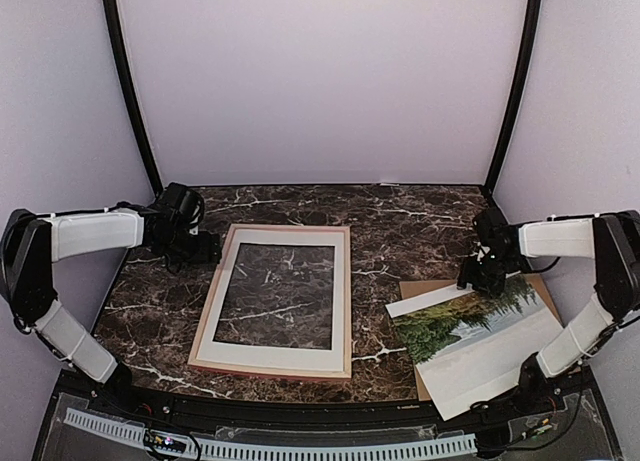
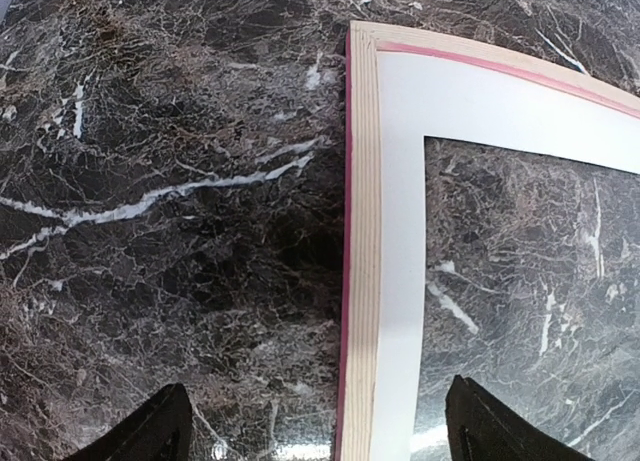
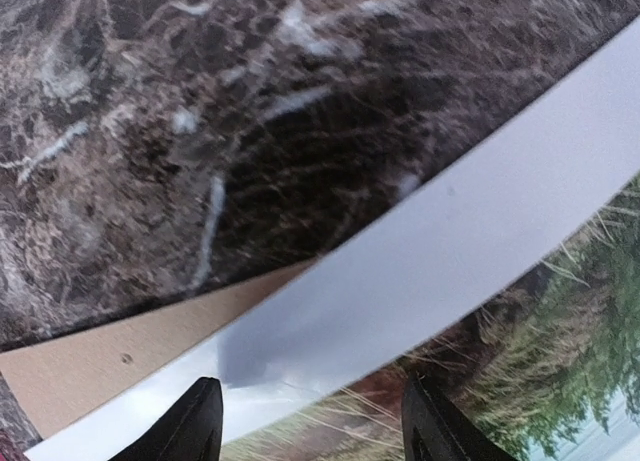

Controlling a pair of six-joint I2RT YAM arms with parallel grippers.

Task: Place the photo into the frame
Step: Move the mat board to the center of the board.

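Photo (image 1: 478, 346) lies flat on brown backing board (image 1: 425, 288), right of frame (image 2: 362, 181). Thin, floppy, likely crease-prone: pinch white margin. Right gripper (image 3: 310, 391) jaws apart over that margin; left gripper (image 2: 318, 401) jaws apart astride frame rail, empty.

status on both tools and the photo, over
Left tool open over frame rail. Right tool open over photo margin. Photo on brown board, outside frame. White mat sits in frame.

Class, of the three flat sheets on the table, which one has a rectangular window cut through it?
The white mat board, lying in the frame. The photo and the brown backing board on the right are solid.
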